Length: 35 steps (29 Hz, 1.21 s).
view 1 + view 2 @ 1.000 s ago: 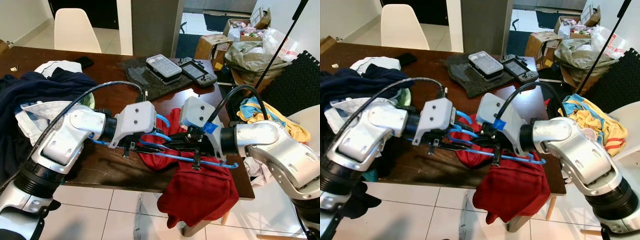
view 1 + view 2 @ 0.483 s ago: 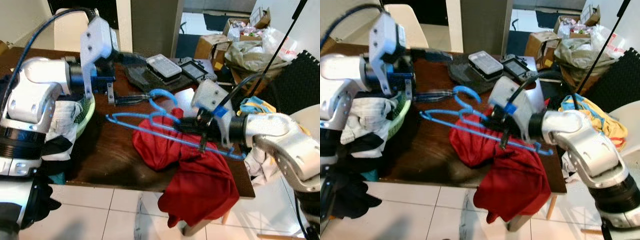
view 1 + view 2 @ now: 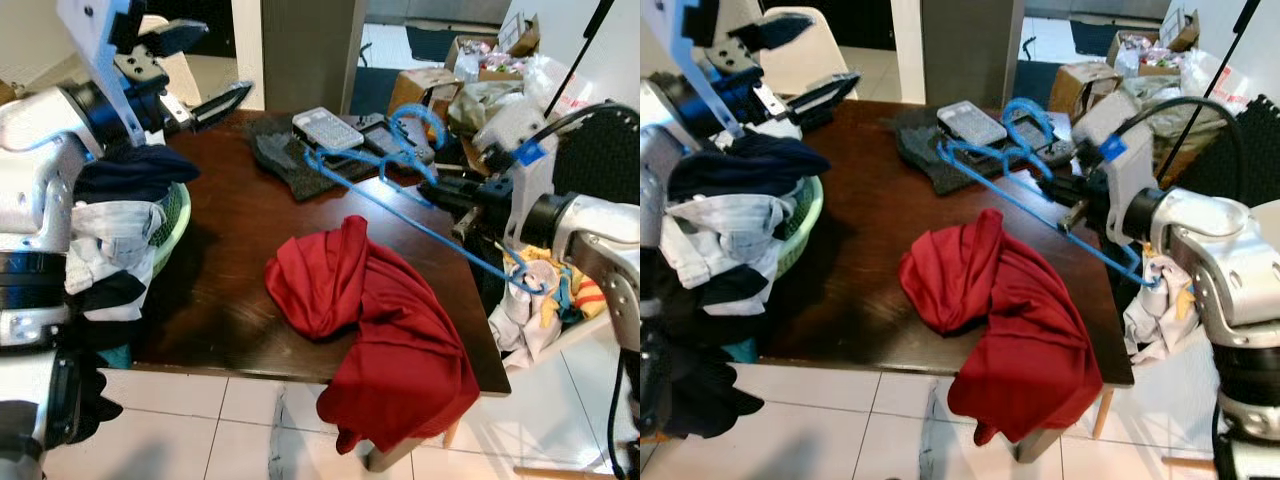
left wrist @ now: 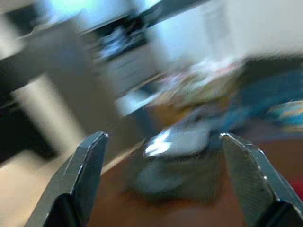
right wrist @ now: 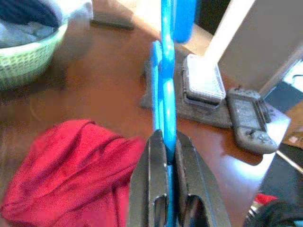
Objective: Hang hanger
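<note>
My right gripper (image 3: 452, 197) is shut on a blue plastic hanger (image 3: 420, 215), which is up in the air over the right half of the dark wooden table (image 3: 230, 290). The hanger tilts, with its hook (image 3: 415, 112) upward and its low end (image 3: 528, 285) past the table's right edge. In the right wrist view the fingers (image 5: 154, 156) pinch the hanger's bar (image 5: 166, 94). A red garment (image 3: 375, 310) lies crumpled below on the table, draping over the front edge. My left gripper (image 3: 200, 68) is raised at the far left, open and empty, as its wrist view shows (image 4: 161, 139).
A green basket (image 3: 175, 225) heaped with clothes sits at the table's left. A grey mat (image 3: 290, 155) with a boxed device (image 3: 327, 127) and a game console (image 3: 1160, 250) lies at the back. Boxes and bags (image 3: 490, 95) crowd the floor at the right. A white chair (image 3: 790, 55) stands behind.
The left gripper let go of the hanger and swung up to the far left. The right gripper lifted the hanger off the red garment, up and to the right.
</note>
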Available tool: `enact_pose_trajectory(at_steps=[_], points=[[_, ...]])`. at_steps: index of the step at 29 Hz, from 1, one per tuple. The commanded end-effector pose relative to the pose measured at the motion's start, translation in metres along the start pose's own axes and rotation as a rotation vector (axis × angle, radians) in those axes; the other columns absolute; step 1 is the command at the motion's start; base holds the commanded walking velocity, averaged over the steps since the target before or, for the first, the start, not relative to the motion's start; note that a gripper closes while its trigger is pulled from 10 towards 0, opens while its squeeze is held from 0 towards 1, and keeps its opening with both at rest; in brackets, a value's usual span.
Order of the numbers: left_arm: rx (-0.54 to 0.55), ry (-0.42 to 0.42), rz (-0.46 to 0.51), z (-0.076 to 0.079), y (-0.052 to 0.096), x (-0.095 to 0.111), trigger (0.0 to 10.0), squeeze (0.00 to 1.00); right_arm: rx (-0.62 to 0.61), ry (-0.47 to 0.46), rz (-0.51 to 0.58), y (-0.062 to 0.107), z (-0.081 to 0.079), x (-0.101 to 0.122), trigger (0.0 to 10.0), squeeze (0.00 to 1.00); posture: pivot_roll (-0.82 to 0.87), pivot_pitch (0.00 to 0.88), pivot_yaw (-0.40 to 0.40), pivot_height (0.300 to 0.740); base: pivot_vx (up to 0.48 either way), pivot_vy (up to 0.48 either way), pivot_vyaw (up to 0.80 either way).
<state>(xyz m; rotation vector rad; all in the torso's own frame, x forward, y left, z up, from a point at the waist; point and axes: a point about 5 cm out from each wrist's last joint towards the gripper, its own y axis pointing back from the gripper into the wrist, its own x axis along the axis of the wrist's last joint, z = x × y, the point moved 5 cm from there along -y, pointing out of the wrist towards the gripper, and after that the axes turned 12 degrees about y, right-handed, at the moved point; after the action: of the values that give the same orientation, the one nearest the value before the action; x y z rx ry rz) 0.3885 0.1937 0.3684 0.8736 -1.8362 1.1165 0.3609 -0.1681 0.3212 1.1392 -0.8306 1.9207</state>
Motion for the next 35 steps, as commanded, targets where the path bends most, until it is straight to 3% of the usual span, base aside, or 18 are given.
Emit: enact_pose_trajectory(at_steps=[1, 2, 3, 6, 10, 19, 22, 35], points=[[0.201, -0.04, -0.076, -0.013, 0.012, -0.024, 10.0, 0.0, -0.114, -0.125, 0.073, -0.005, 0.005, -0.001, 10.0, 0.0, 0.09, 0.165, -0.018, 0.74, 0.0, 0.0, 0.0], [0.267, -0.03, -0.087, -0.017, 0.019, -0.032, 10.0, 0.0, -0.142, -0.193, 0.101, -0.009, 0.0, -0.005, 10.0, 0.0, 0.09, 0.166, -0.018, 0.74, 0.0, 0.0, 0.0], [0.267, -0.03, -0.087, -0.017, 0.019, -0.032, 10.0, 0.0, -0.142, -0.193, 0.101, -0.009, 0.0, -0.005, 10.0, 0.0, 0.09, 0.166, -0.018, 0.74, 0.0, 0.0, 0.0], [0.341, 0.028, -0.078, -0.011, 0.03, -0.044, 10.0, 0.0, -0.205, -0.321, 0.124, -0.016, -0.014, -0.016, 10.0, 0.0, 0.1, 0.174, -0.018, 0.74, 0.0, 0.0, 0.0], [0.366, 0.031, -0.083, -0.003, 0.035, -0.05, 10.0, 0.0, -0.244, -0.367, 0.12, -0.018, -0.017, -0.023, 10.0, 0.0, 0.1, 0.174, -0.02, 0.74, 0.0, 0.0, 0.0], [0.46, 0.005, -0.101, 0.008, 0.041, -0.058, 10.0, 0.0, -0.339, -0.391, 0.109, -0.017, -0.023, -0.032, 10.0, 0.0, 0.1, 0.173, -0.015, 0.74, 0.0, 0.086, 0.0], [0.482, -0.016, -0.062, 0.001, 0.035, -0.045, 10.0, 0.0, -0.367, -0.377, 0.108, -0.016, -0.022, -0.033, 10.0, 0.0, 0.1, 0.166, -0.011, 0.74, 0.0, 0.476, 0.0], [0.494, -0.019, -0.036, 0.002, 0.03, -0.04, 10.0, 0.0, -0.402, -0.347, 0.108, -0.014, -0.018, -0.03, 10.0, 0.0, 0.09, 0.157, -0.007, 0.74, 0.0, 0.477, 0.0]])
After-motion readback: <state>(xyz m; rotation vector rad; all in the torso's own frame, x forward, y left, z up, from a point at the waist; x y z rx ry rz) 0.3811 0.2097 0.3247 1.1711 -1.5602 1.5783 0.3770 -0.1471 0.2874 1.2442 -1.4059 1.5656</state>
